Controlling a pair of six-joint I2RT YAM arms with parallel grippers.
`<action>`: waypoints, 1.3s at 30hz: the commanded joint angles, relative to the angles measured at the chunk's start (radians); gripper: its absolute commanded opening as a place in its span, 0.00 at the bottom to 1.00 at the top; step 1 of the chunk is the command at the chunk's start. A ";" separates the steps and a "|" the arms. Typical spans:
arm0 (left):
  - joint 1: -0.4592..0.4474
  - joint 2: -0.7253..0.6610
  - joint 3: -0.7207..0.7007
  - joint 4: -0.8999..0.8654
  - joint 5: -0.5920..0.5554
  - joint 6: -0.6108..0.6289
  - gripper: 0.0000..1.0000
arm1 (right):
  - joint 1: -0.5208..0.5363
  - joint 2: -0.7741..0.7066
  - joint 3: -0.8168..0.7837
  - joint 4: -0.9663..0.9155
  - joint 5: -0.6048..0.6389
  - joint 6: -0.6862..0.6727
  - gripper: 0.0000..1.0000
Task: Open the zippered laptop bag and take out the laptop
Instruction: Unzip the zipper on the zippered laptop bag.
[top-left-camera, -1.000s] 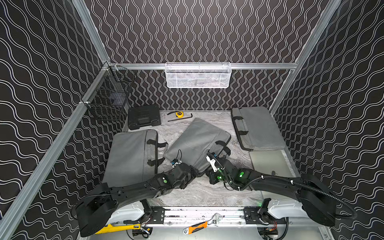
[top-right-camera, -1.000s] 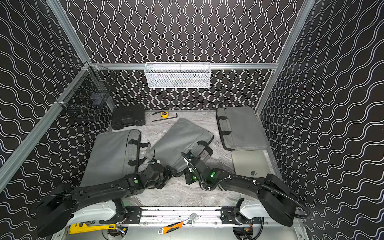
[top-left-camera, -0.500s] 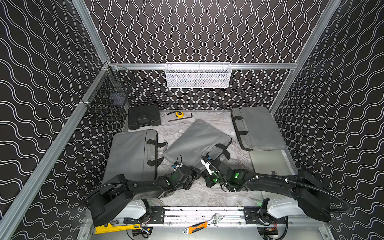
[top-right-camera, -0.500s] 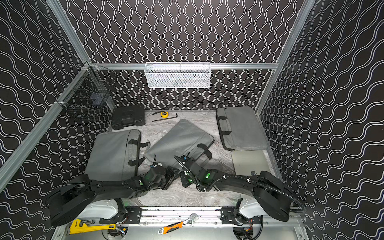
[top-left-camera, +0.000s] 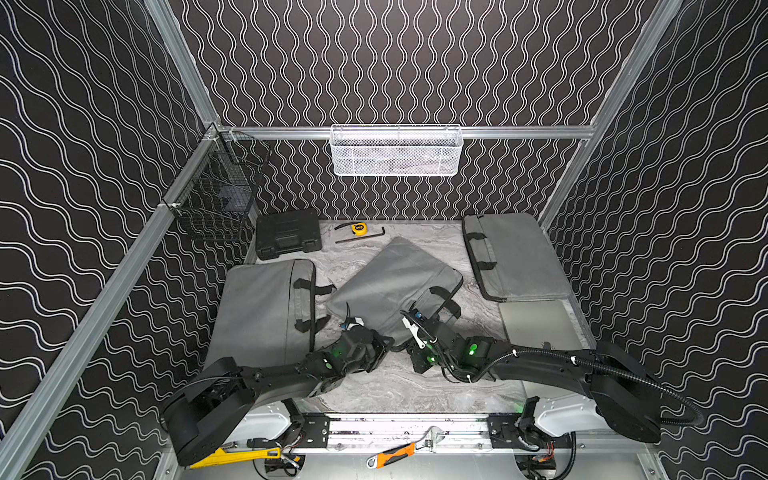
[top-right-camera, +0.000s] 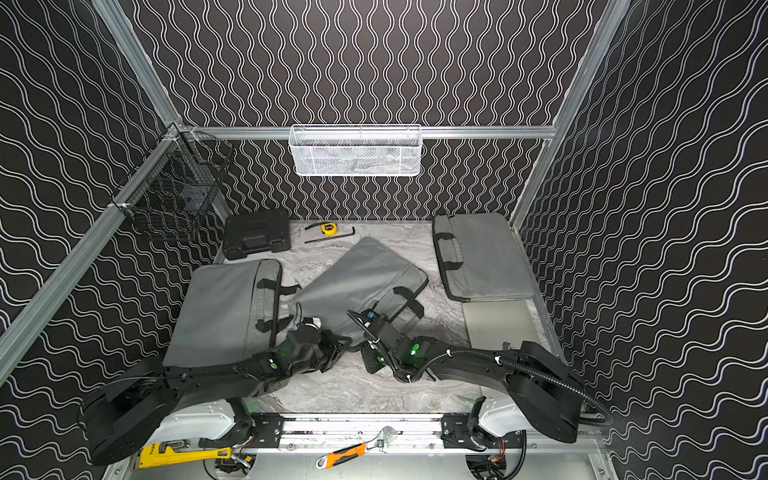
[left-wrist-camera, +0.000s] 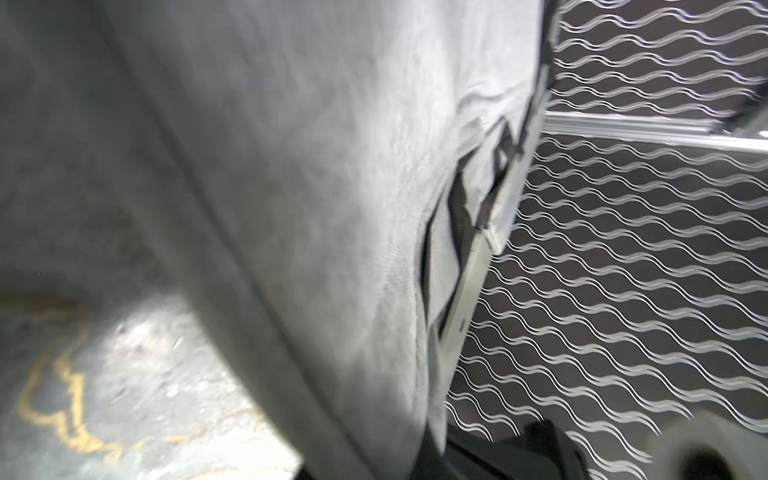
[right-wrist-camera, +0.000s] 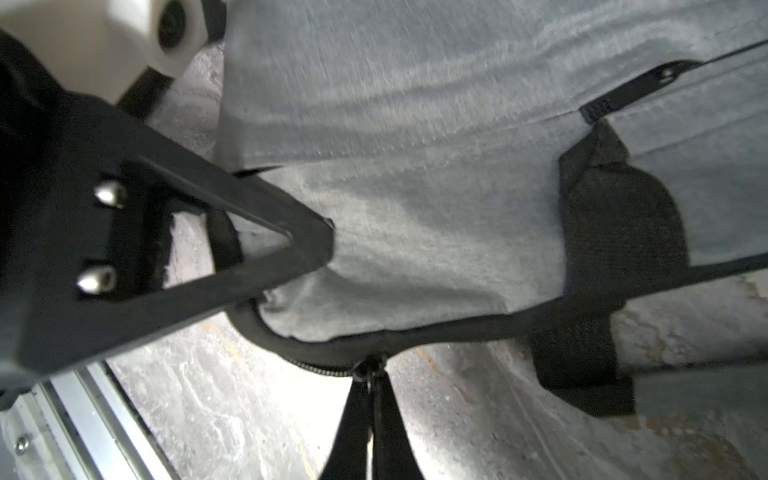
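Observation:
The middle grey zippered laptop bag (top-left-camera: 395, 282) (top-right-camera: 361, 278) lies askew on the table, its near corner raised between both arms. My left gripper (top-left-camera: 387, 342) (top-right-camera: 343, 340) (left-wrist-camera: 419, 461) is shut on the corner's fabric; the right wrist view shows its fingers (right-wrist-camera: 291, 237) pinching the cloth (right-wrist-camera: 415, 228). Beside it, my right gripper (top-left-camera: 409, 347) (top-right-camera: 363, 347) (right-wrist-camera: 370, 407) is shut on the zipper pull (right-wrist-camera: 369, 370) at the black zipper edge. Grey fabric (left-wrist-camera: 291, 208) fills the left wrist view. The laptop is in plain view.
Two more grey bags lie at the left (top-left-camera: 266, 307) and back right (top-left-camera: 515, 253). The flat silver laptop (top-left-camera: 540, 324) rests at the front right. A black case (top-left-camera: 286, 232), tape measure (top-left-camera: 359, 227) and hex key (top-left-camera: 365, 237) sit at the back. Wire baskets (top-left-camera: 395, 151) hang on the walls.
My left gripper has gone from open to shut on the bag's near corner. Both arms have barely moved, the right still shut on the zipper pull.

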 joint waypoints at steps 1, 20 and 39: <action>0.032 -0.059 0.035 -0.056 0.059 0.134 0.02 | -0.008 -0.007 0.024 -0.010 0.037 -0.016 0.00; 0.306 -0.106 0.131 -0.219 0.437 0.395 0.00 | -0.279 -0.053 -0.013 -0.077 -0.013 -0.030 0.00; 0.441 -0.114 0.102 -0.353 0.604 0.585 0.00 | -0.387 -0.068 0.049 -0.068 0.007 -0.127 0.00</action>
